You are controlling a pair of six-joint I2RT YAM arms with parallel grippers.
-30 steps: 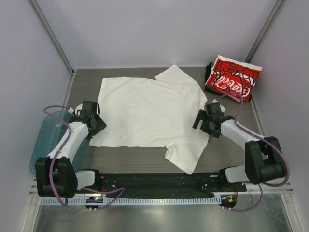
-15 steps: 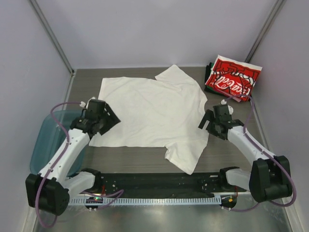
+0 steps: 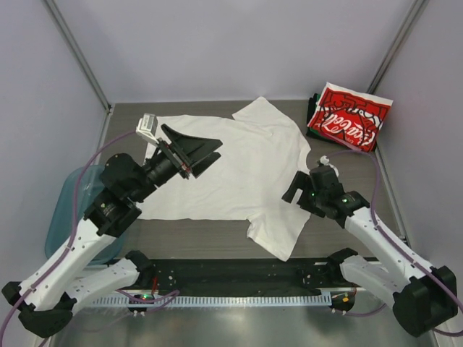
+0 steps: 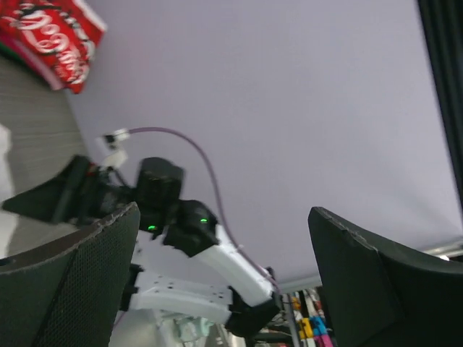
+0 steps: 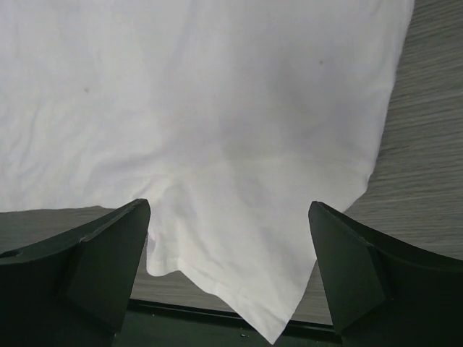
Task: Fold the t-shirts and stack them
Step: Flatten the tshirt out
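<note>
A plain white t-shirt [image 3: 231, 163] lies spread flat on the table, one sleeve at the back and one reaching the front edge. In the back right corner sits a stack of folded t-shirts, a red one with white script [image 3: 349, 116] on top. My left gripper [image 3: 215, 148] hangs open and empty, raised above the white shirt's left half and pointing right. My right gripper [image 3: 295, 194] is open and low at the shirt's right edge, near the front sleeve. The right wrist view shows that sleeve [image 5: 239, 217] under the right gripper [image 5: 228, 275], with nothing gripped. From the left wrist, the left gripper [image 4: 224, 275] frames the right arm [image 4: 181, 220] and the red shirt [image 4: 47, 36].
A teal translucent bin [image 3: 61, 217] stands off the table's left edge beside the left arm. A black rail [image 3: 231, 271] runs along the front edge between the arm bases. Grey walls close in the table on three sides.
My left arm has lifted off the shirt's left hem and swung up and right over the shirt, its jaws opening wider. My right gripper has shifted slightly toward the front sleeve.
</note>
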